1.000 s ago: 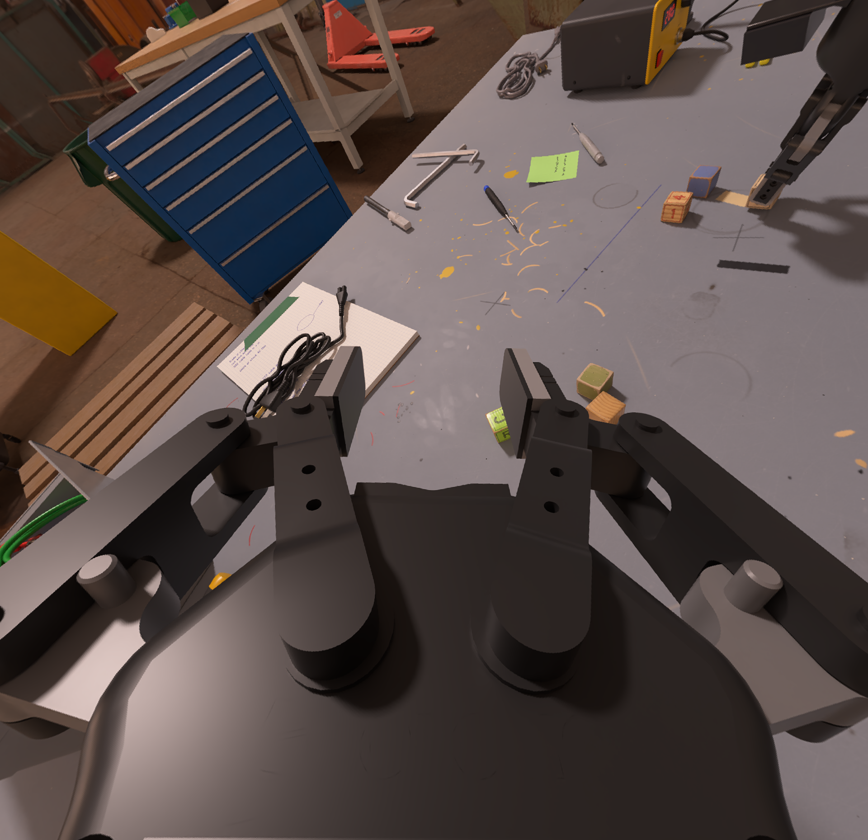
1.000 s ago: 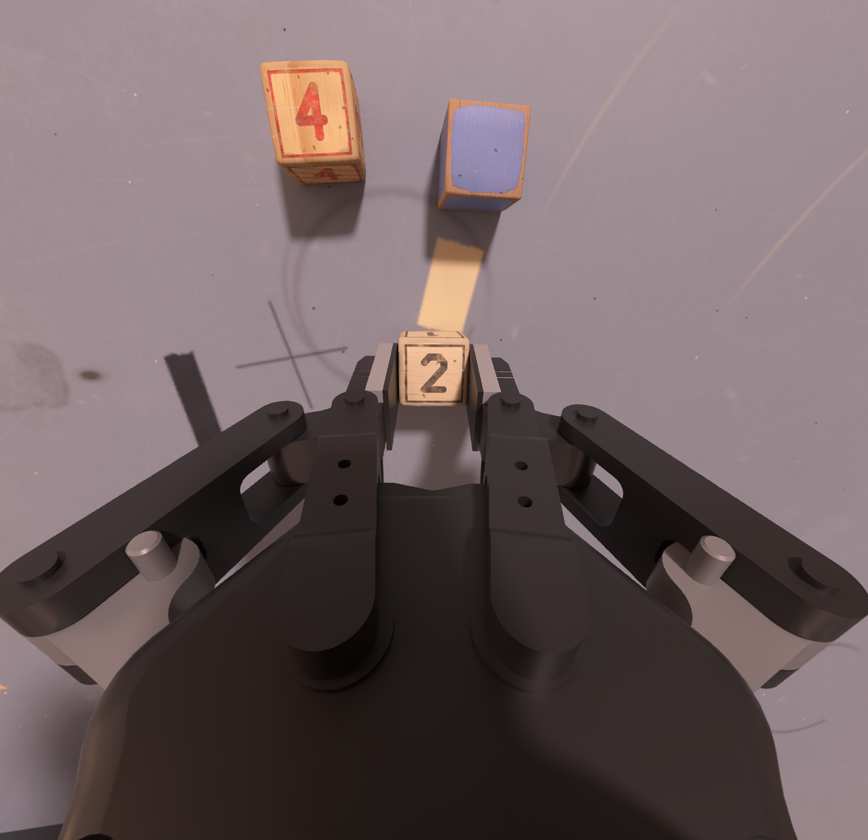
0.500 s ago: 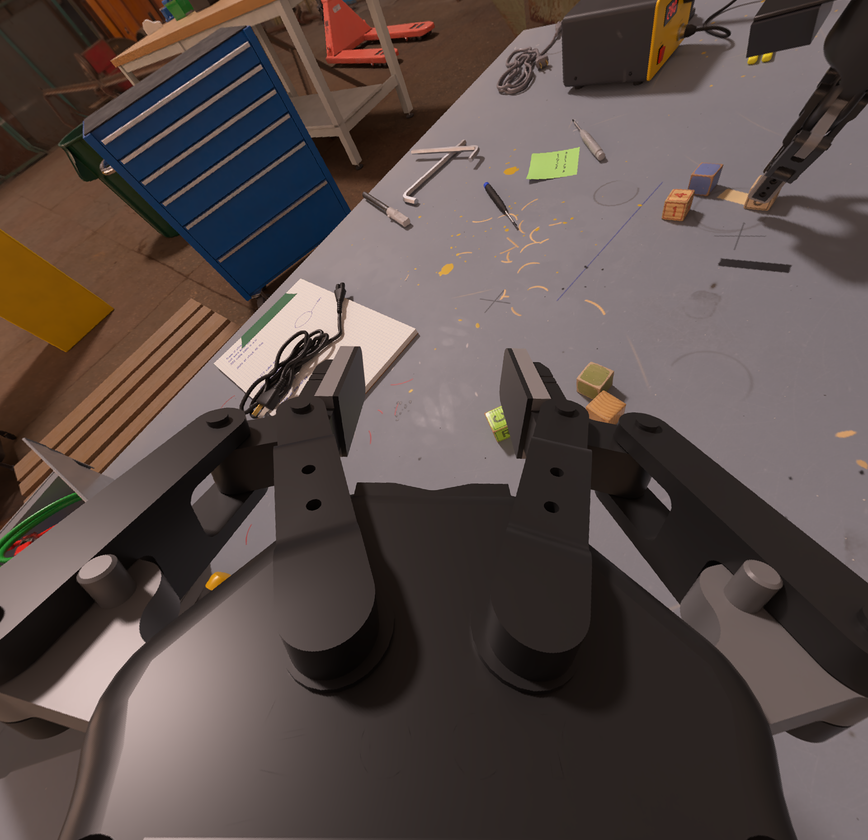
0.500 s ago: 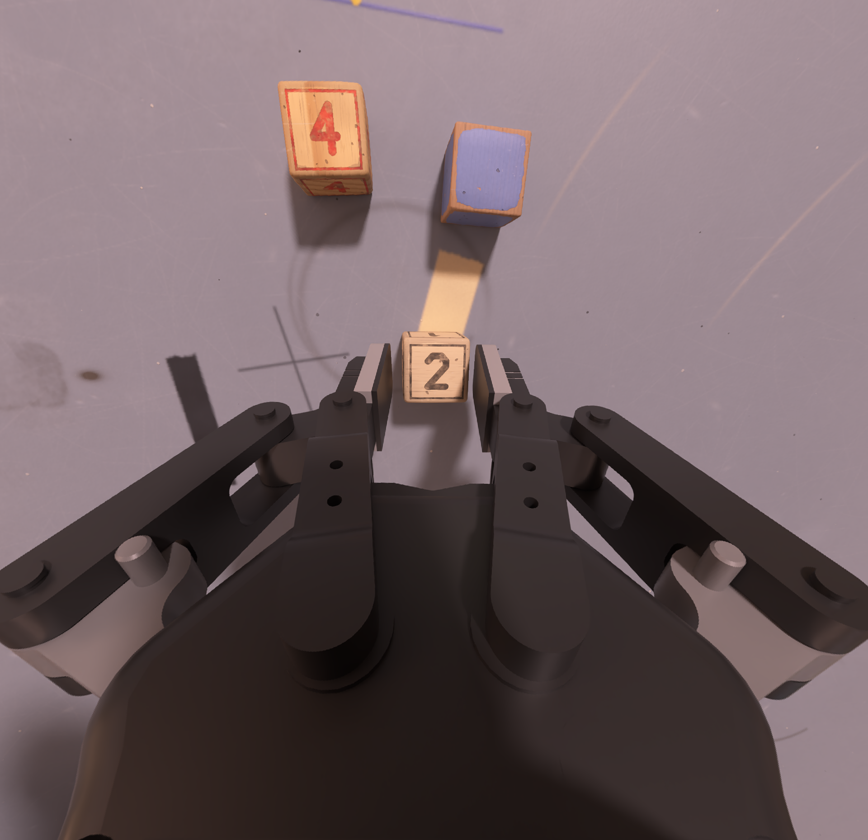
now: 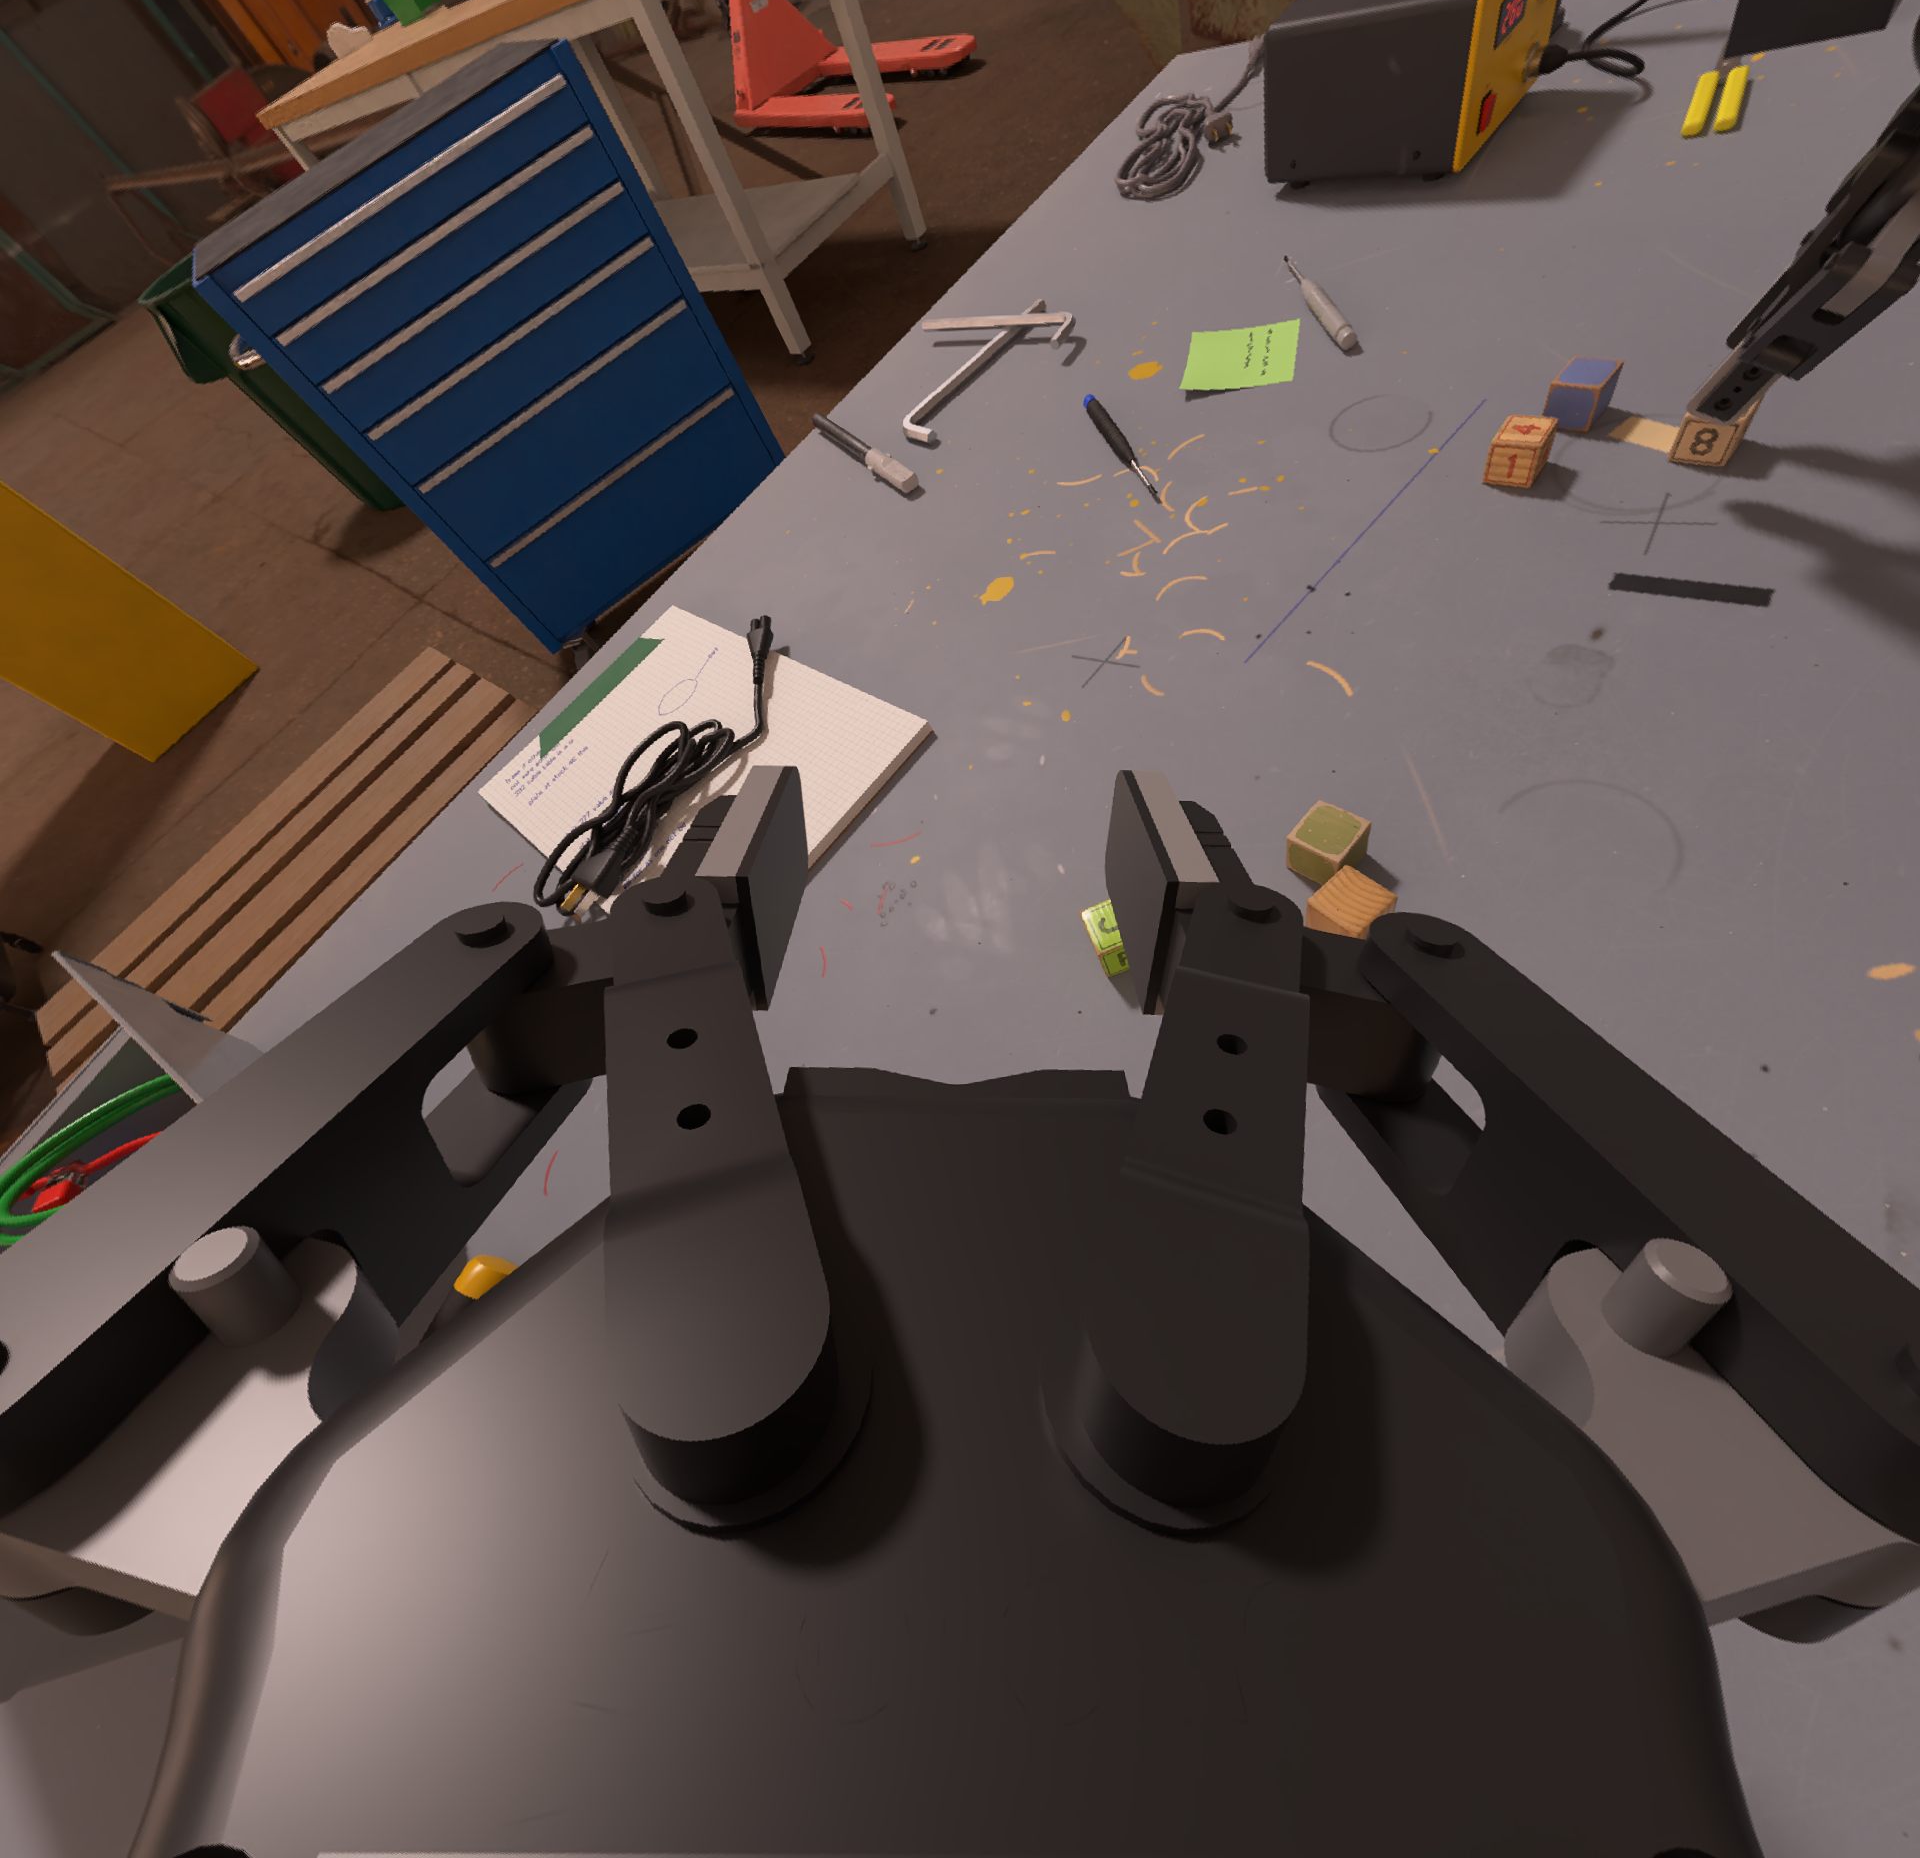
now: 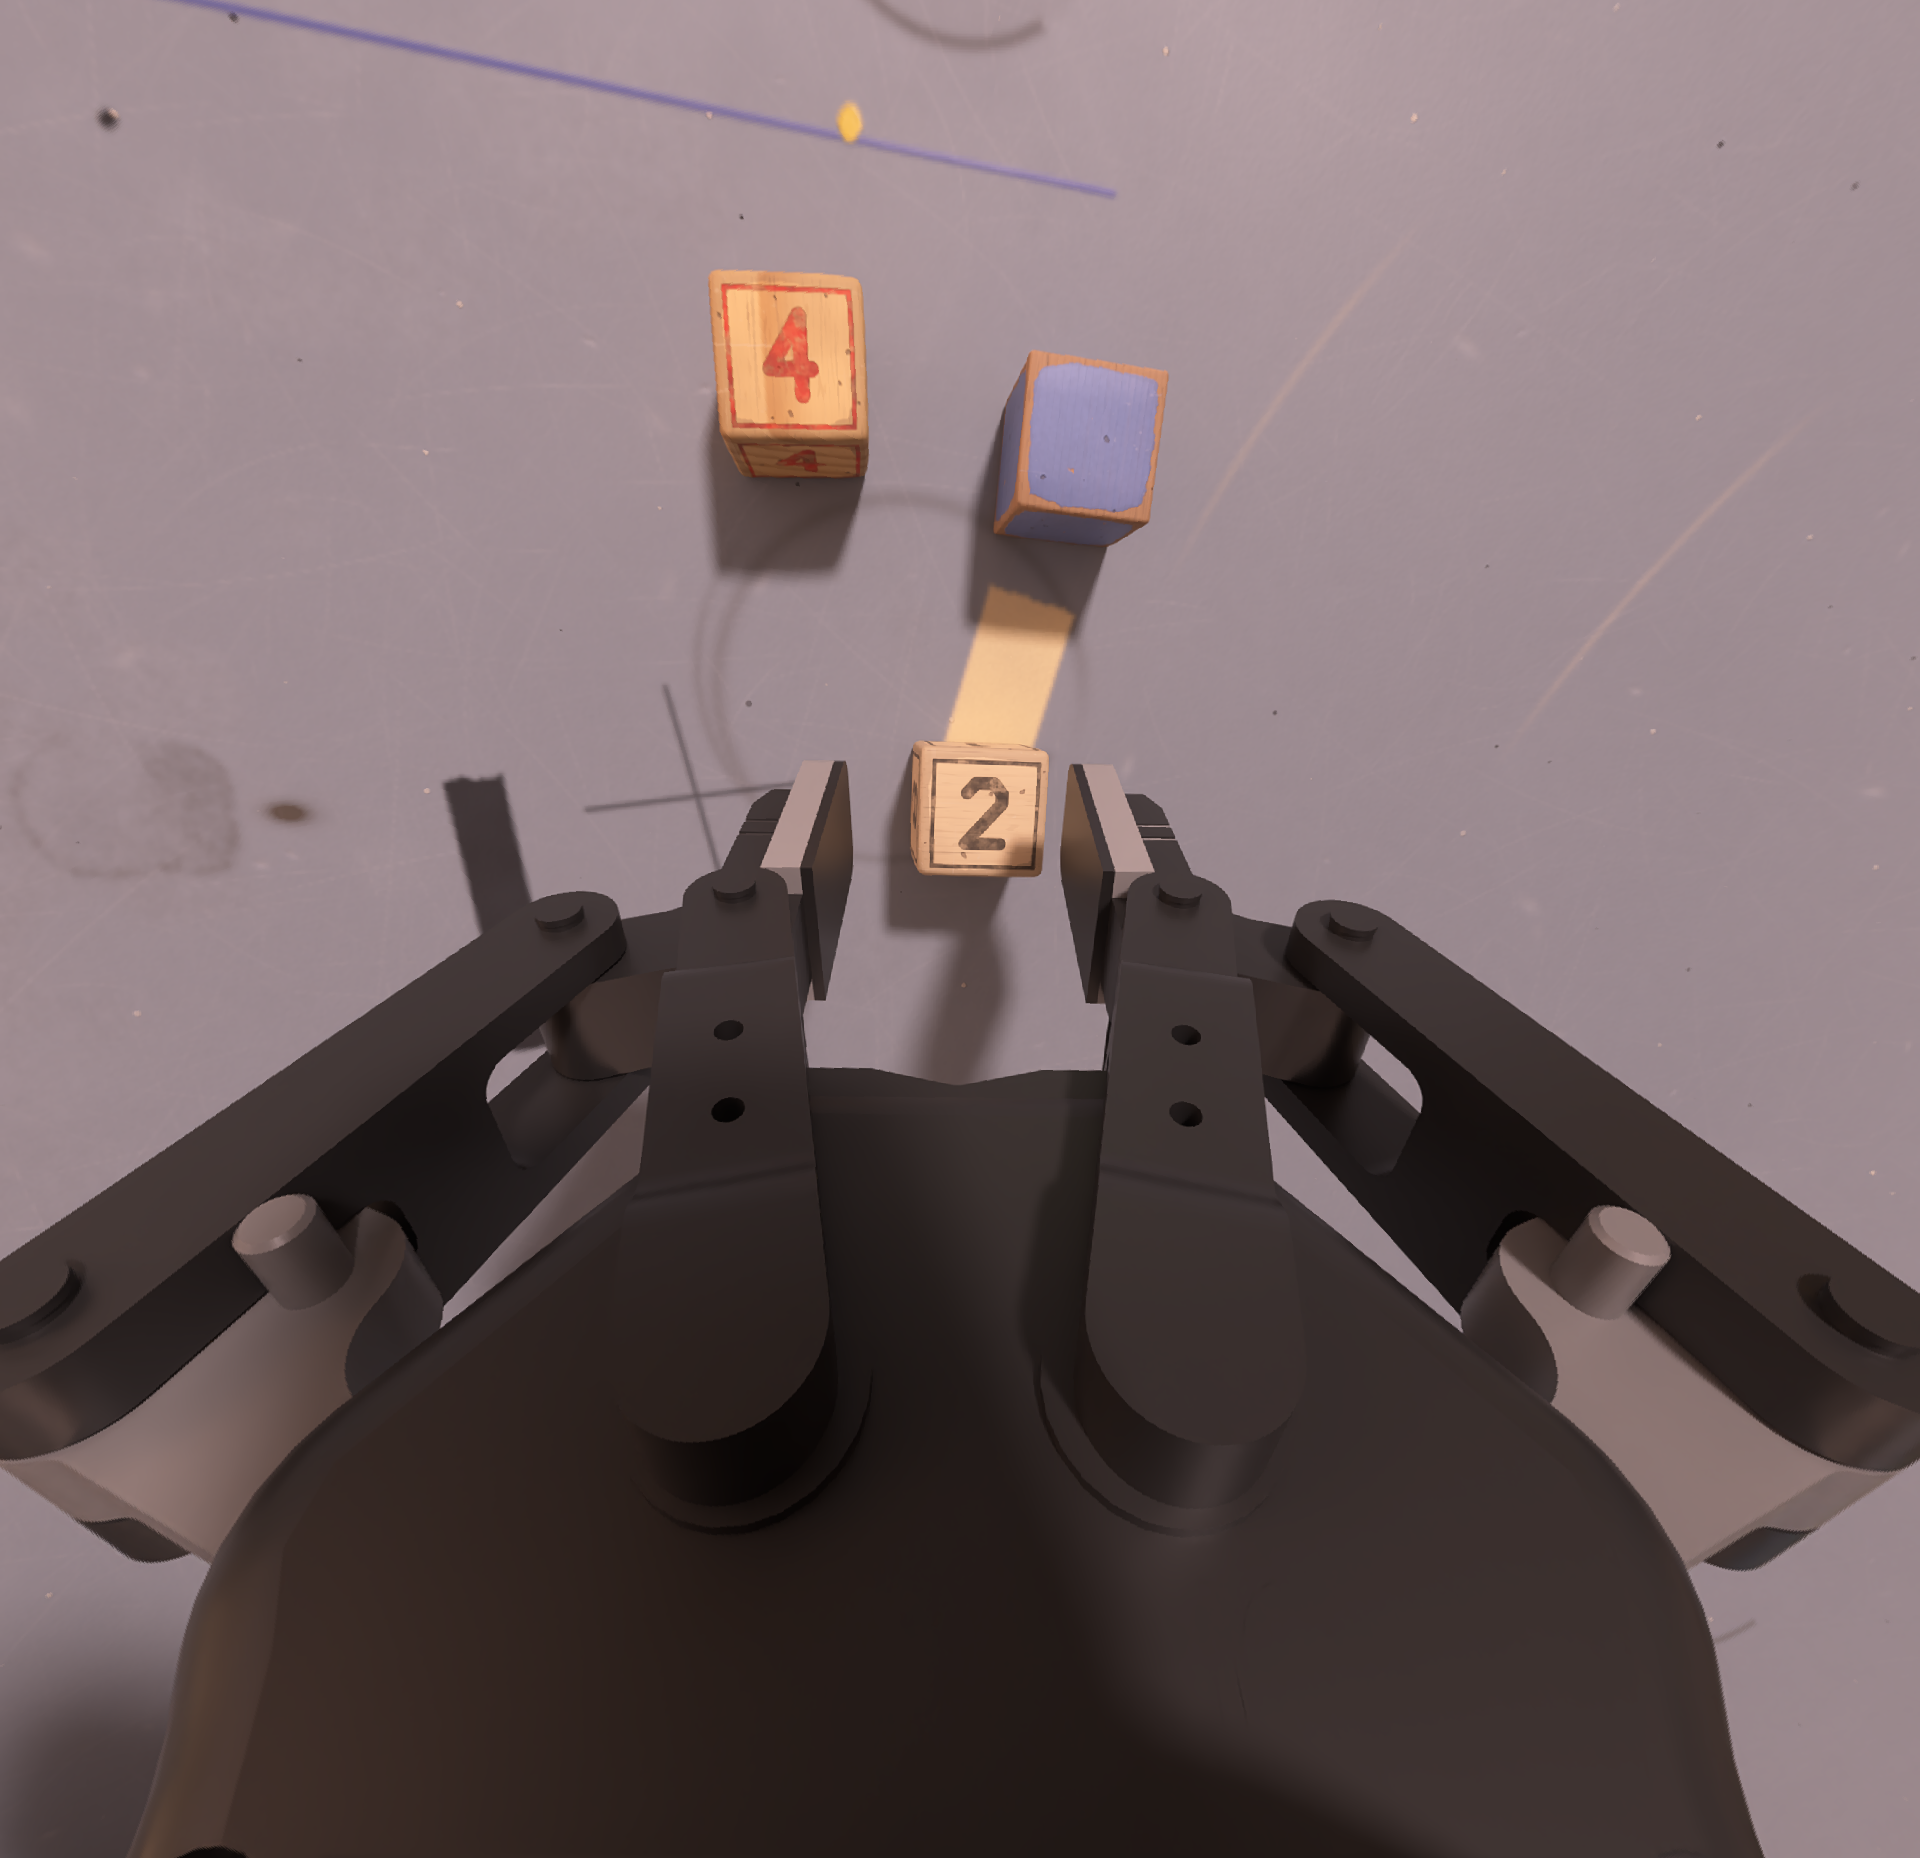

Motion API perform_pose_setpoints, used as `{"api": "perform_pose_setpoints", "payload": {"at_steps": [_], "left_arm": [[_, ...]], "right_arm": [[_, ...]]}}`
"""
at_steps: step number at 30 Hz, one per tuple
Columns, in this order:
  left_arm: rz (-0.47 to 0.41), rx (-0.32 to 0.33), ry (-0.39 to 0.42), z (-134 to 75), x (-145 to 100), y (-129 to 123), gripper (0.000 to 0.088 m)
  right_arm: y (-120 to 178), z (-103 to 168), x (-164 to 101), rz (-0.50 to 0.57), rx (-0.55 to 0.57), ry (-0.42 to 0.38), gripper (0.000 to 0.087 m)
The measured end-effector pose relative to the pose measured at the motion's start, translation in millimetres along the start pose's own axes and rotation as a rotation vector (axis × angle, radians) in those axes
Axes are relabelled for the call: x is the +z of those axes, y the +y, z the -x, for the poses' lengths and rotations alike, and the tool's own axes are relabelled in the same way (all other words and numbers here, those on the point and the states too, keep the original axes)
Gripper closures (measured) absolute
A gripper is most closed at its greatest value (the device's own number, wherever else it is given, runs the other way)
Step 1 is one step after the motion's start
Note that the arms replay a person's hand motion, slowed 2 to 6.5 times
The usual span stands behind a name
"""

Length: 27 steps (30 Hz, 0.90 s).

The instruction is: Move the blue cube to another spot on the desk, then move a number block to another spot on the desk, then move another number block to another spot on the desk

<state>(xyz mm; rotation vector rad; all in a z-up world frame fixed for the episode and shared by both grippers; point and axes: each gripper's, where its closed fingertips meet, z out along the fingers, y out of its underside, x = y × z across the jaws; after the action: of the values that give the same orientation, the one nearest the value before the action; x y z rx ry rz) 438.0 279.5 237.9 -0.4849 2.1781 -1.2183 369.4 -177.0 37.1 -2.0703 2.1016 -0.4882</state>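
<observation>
In the right wrist view, my right gripper (image 6: 956,852) is open above a small wooden block with black numbers (image 6: 978,809) that rests on the grey desk (image 6: 1455,769), clear of both pads. Beyond it stand the blue cube (image 6: 1086,445) and a wooden block with red numbers (image 6: 790,366). In the left wrist view, my left gripper (image 5: 956,863) is open and empty over the near desk. Far right there show the blue cube (image 5: 1582,391), the red-number block (image 5: 1519,449), the black-number block (image 5: 1706,442) and the right gripper's fingers (image 5: 1756,380) above it.
Near my left gripper lie a green block (image 5: 1104,938), an olive block (image 5: 1327,840) and a plain wooden block (image 5: 1349,904). A notepad with a black cable (image 5: 665,769), hex keys (image 5: 977,364), a screwdriver (image 5: 1120,447), a green note (image 5: 1242,354) and a power supply (image 5: 1392,52) lie farther off.
My right gripper let go of the black-number block, opened wide and rose away from the desk. The block stays on the desk. The left gripper stays open.
</observation>
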Motion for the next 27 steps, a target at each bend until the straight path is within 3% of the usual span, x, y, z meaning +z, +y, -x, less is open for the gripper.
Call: {"api": "perform_pose_setpoints", "payload": {"at_steps": [15, 27], "left_arm": [[-0.007, 0.010, -0.009, 1, -4, -2, 0.0353], [-0.027, 0.004, -0.010, 3, -7, -6, 0.0356]], "right_arm": [[-17, 10, -37, -0.124, -0.057, 0.037, 0.0459], [-40, 41, -75, -0.286, -0.166, 0.027, 0.0458]]}}
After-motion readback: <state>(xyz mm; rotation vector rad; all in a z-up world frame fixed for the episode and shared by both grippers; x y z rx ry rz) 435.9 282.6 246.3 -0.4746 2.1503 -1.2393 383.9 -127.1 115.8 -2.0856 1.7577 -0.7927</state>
